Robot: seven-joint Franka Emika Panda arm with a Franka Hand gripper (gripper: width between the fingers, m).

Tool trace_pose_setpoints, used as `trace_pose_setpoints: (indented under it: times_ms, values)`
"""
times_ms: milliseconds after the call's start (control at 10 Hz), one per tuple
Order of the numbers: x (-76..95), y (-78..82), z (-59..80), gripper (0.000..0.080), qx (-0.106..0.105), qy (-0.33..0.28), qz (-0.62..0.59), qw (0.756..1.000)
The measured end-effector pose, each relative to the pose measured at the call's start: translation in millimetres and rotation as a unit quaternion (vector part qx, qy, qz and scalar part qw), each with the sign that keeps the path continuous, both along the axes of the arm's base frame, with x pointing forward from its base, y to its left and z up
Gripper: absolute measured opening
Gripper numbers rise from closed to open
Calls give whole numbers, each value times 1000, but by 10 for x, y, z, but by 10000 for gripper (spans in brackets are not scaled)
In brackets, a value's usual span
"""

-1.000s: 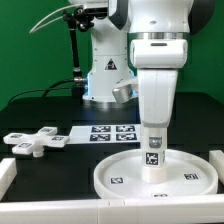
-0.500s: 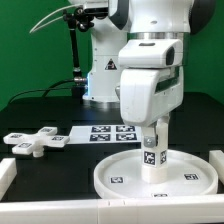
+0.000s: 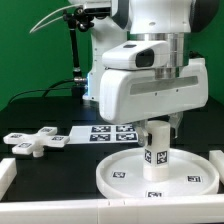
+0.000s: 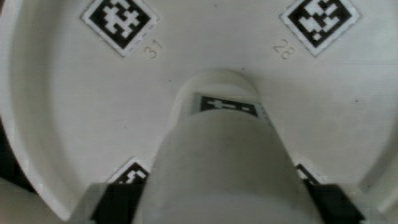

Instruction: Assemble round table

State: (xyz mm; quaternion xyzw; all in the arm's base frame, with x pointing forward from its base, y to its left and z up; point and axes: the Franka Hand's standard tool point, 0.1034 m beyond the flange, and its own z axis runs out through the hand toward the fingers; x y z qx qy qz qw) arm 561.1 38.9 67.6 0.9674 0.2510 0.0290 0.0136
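Since a second ago the arm has turned at the wrist and now shows its broad side. Over the round disc, near right on the table, the end effector pinches the upright leg at the disc's centre. The cross foot lies left. A tilted leg could jam while turning. Exterior view shows the right fingertip.

The white disc, white leg and white foot piece bear black-and-white square tags.

White leg upright on rimmed disc — cross foot apart.
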Motion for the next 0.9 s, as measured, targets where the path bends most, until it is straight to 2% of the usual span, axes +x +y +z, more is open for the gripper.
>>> trace_pose_setpoints:
  times_ms: [400,700,900]
  values:
    - [-5,24,-4,418,14,1,-109,994]
    - [-16,13,-12,418,36,5,-251,967]
    - [-20,2,-15,418,50,9,-347,937]
